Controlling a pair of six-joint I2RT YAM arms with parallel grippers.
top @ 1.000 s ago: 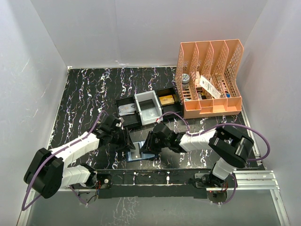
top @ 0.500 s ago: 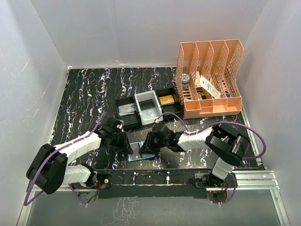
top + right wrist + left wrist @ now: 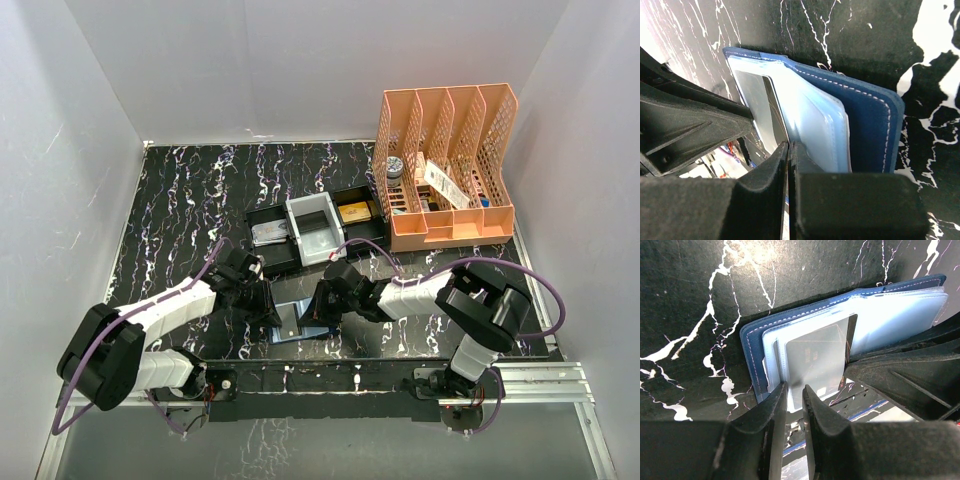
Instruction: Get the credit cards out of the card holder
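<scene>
The navy card holder point(image 3: 300, 322) lies open on the black marble table between my two grippers. In the left wrist view its pale clear sleeves point(image 3: 890, 315) fan out, and a grey-silver credit card point(image 3: 817, 360) sits in the front sleeve. My left gripper point(image 3: 794, 389) has its jaws a narrow gap apart, and the card's near edge sits at that gap. My right gripper point(image 3: 790, 146) is shut tight on a sleeve edge of the card holder point(image 3: 865, 115), next to the card point(image 3: 760, 110). In the top view the left gripper point(image 3: 268, 303) and right gripper point(image 3: 322, 306) face each other across the holder.
A black-and-white compartment tray point(image 3: 275, 215) stands just behind, holding a tan-gold block point(image 3: 354, 211) and a grey card point(image 3: 268, 234). An orange file rack point(image 3: 445, 165) with small items fills the back right. White walls close in the table on three sides.
My left gripper has moved in toward the card holder's left edge. My right gripper has shifted slightly left on the holder. Little differs over the last half second.
</scene>
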